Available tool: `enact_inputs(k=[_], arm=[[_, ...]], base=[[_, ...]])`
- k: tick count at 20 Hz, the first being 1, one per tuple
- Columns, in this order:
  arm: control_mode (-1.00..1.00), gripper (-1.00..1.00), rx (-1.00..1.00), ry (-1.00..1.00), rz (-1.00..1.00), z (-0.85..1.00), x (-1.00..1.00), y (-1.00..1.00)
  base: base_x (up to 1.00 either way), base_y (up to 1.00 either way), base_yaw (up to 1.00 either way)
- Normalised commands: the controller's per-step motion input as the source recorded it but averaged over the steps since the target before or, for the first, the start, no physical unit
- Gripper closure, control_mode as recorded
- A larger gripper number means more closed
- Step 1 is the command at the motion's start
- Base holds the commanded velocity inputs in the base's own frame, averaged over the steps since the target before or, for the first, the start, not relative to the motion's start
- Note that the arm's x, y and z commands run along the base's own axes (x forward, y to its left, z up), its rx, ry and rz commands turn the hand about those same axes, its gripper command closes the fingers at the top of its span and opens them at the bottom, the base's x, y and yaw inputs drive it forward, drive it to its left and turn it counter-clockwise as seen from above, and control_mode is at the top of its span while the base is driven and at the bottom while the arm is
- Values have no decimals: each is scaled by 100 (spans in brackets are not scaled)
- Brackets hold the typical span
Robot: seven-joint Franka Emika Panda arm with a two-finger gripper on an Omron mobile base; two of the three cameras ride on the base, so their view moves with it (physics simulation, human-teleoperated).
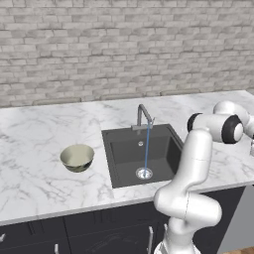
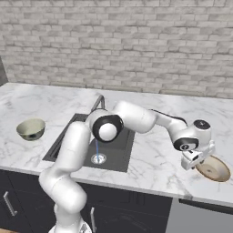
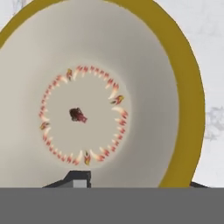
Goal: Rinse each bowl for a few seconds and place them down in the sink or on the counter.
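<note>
The gripper (image 2: 196, 160) hangs low over the marble counter (image 2: 154, 159) well to the right of the sink (image 2: 119, 154), its tips at the near-left rim of the shallow tan bowl (image 2: 214, 169); in the hand view one dark fingertip (image 3: 78, 179) rises inside the bowl (image 3: 109, 87), against its pale inner wall, and the corner of the other shows just outside the mustard-yellow rim at the lower right, so the rim wall lies between the fingers; whether they already press on it or stand a little apart from it cannot be told. Beyond the inner finger the bowl's floor carries a ring of small red and orange flame-like marks around a dark red spot; past the outer finger lies bare white marble.

Far from the fingers, across the sink, the deep greenish-cream bowl (image 1: 77, 158) stands upright on the counter (image 1: 34, 149), just beside the basin's left edge but apart from it; the dark grey sink (image 1: 119, 158) lies between the two bowls; a thin blue stream of water (image 1: 147, 146) falls from the slim silver faucet (image 1: 144, 116) to the round silver drain (image 1: 144, 173).
</note>
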Motion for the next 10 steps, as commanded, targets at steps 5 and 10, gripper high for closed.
enact_inputs(k=[5,10], arm=[[-100,100,-1,-1,13,20,-43,29],[-100,100,-5,-8,16,13,-56,47]], base=[[0,0,0],[0,0,0]])
